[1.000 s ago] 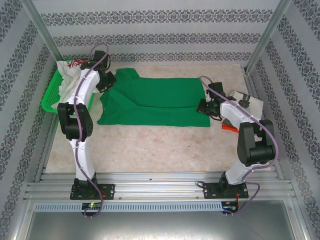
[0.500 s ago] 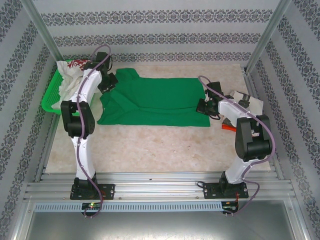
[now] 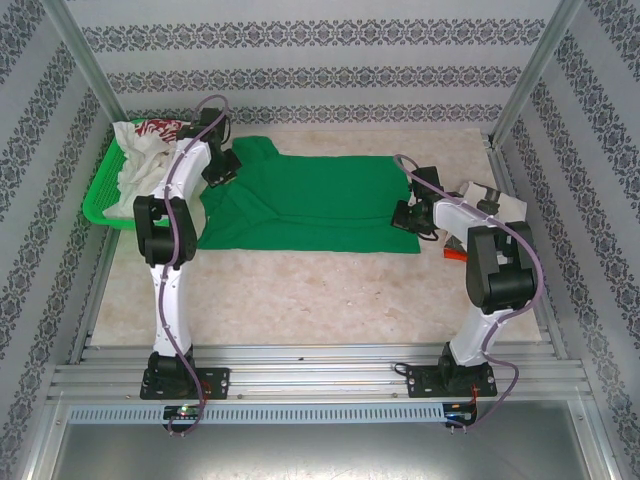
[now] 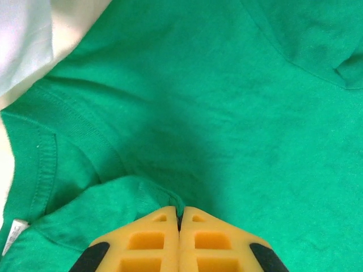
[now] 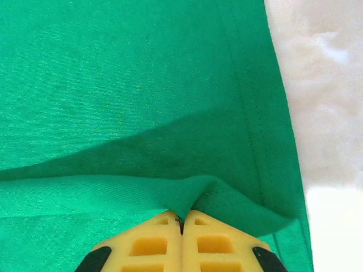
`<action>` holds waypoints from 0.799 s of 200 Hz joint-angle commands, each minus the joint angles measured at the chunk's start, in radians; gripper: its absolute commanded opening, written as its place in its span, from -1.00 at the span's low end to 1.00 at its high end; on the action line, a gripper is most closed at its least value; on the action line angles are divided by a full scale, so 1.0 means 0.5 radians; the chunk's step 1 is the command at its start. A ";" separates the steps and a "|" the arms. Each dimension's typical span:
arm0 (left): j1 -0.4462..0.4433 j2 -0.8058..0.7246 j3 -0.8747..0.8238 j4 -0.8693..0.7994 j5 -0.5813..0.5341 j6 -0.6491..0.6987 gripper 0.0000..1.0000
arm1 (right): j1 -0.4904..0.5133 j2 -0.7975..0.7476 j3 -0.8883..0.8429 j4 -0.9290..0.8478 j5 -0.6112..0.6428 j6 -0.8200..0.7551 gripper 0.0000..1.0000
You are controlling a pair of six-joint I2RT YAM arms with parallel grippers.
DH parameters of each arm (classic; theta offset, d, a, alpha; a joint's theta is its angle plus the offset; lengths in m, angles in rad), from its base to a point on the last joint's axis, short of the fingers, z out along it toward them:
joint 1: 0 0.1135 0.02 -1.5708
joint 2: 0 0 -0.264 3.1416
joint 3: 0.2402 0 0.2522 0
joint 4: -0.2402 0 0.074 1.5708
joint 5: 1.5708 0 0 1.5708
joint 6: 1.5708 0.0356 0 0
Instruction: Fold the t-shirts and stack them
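Note:
A bright green t-shirt (image 3: pixel 310 200) lies spread across the middle of the table, collar to the left. My left gripper (image 3: pixel 222 168) is at its left end near the collar; its yellow fingertips (image 4: pixel 179 212) are shut on a small raised fold of the green cloth. At the shirt's right end near the hem is my right gripper (image 3: pixel 408 214), its fingertips (image 5: pixel 181 216) shut on a pinched ridge of the green t-shirt (image 5: pixel 142 85). White t-shirts (image 3: pixel 140 150), one with red print, are heaped in the basket at the back left.
The bright green mesh basket (image 3: pixel 100 195) stands at the table's left edge. A white folded thing (image 3: pixel 497 205) and a small orange-red object (image 3: pixel 457 257) lie at the right edge, beside the right arm. Patterned walls and metal posts enclose the table.
The left arm has moved down and slightly to the right, carrying its pinch of green cloth a little over the shirt. The right gripper has barely shifted.

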 commanded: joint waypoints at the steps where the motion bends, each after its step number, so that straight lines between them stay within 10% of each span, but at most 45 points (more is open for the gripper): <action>1: -0.017 0.057 0.075 -0.038 0.034 -0.050 -0.58 | -0.014 0.010 0.044 0.060 0.036 0.024 -0.63; 25: -0.022 0.051 0.087 -0.017 0.059 -0.097 0.15 | -0.007 -0.095 -0.041 0.185 0.036 0.027 -0.03; 65: -0.059 -0.035 0.087 -0.035 0.036 -0.036 0.99 | 0.041 -0.328 -0.200 0.280 0.130 -0.018 0.28; 160: -0.165 -0.718 -1.414 0.911 0.185 -0.280 0.87 | 0.327 0.013 -0.178 0.424 0.008 0.172 0.30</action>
